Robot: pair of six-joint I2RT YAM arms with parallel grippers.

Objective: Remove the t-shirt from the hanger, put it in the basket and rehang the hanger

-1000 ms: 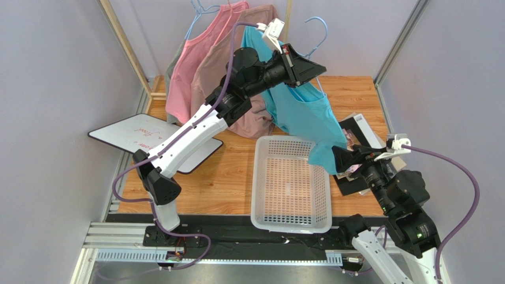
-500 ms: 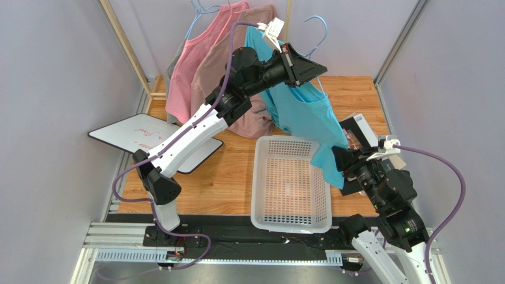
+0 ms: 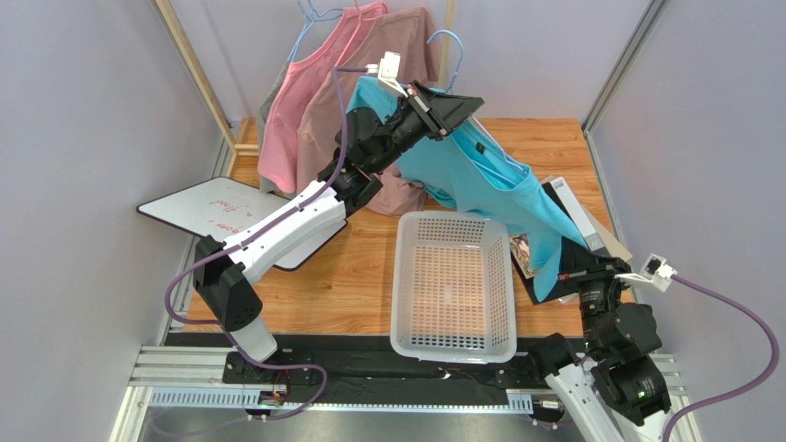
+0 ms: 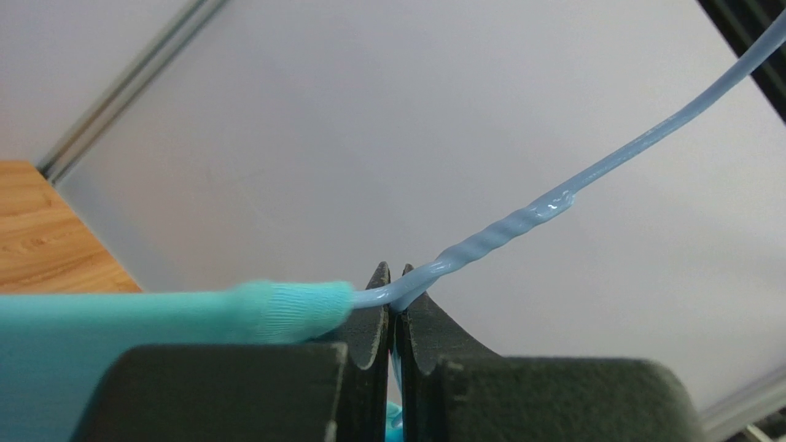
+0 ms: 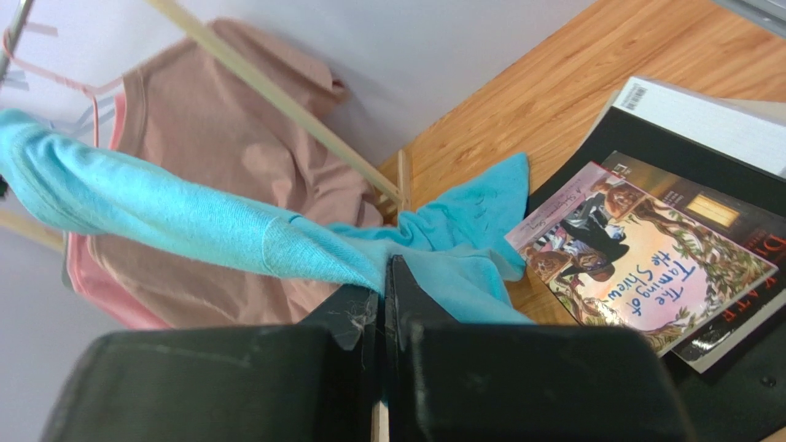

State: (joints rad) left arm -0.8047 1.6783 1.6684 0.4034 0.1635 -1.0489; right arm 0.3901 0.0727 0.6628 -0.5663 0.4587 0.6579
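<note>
The teal t-shirt [image 3: 503, 189] stretches in a long diagonal from the light-blue wire hanger [image 3: 449, 44] at the back down to the near right. My left gripper [image 3: 469, 101] is shut on the hanger's wire just below its twisted neck [image 4: 506, 236]; the shirt's collar [image 4: 231, 311] lies against the left finger. My right gripper [image 3: 565, 274] is shut on the shirt's sleeve, and teal cloth [image 5: 277, 241] is pinched between its fingertips [image 5: 386, 273]. Most of the hanger's triangle is hidden inside the shirt.
A white mesh basket [image 3: 452, 343] sits on the wooden table below the stretched shirt. Books [image 5: 646, 244] lie at the right, under my right gripper. A salmon-pink shirt [image 3: 309, 87] and a brownish-pink shirt [image 3: 392, 41] hang at the back. A whiteboard [image 3: 208, 207] lies at the left.
My right gripper closed on the t-shirt's sleeve and drew back toward the near right, pulling the shirt taut. My left gripper shifted left with the hanger.
</note>
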